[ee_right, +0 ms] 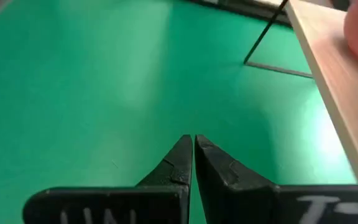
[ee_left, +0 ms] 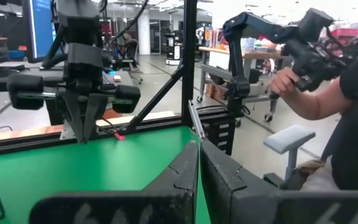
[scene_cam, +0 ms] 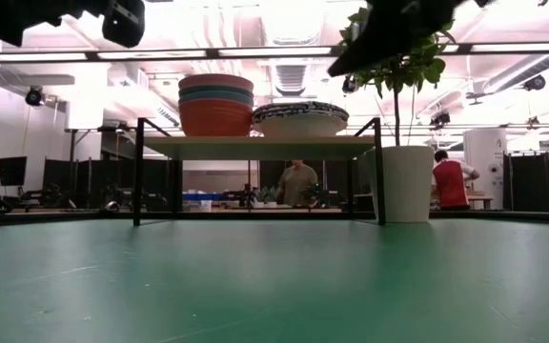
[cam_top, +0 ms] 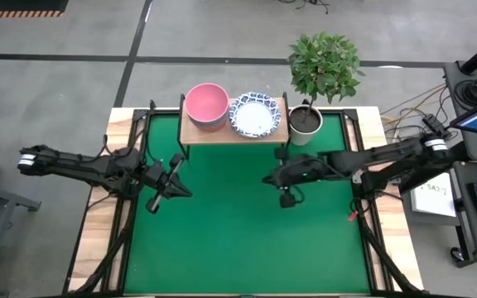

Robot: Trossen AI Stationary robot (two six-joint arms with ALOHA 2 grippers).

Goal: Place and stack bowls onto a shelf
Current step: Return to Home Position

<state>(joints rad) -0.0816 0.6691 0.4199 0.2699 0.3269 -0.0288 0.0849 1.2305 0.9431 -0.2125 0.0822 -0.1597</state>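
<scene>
Seemingly empty, left tool (cam_top: 181, 186) and right tool (cam_top: 269, 179) hover pinched closed; bowls (cam_top: 206, 105) stacked on shelf (cam_top: 222, 135).

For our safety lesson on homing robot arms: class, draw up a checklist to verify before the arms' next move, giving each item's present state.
1. Coloured bowl stack sits on shelf: ok.
2. Patterned bowl stack beside it on shelf: ok.
3. Left gripper shut, empty: ok.
4. Right gripper shut, empty: ok.
5. Both grippers apart from shelf: ok.
6. Person clear of arms: cannot tell.
</scene>
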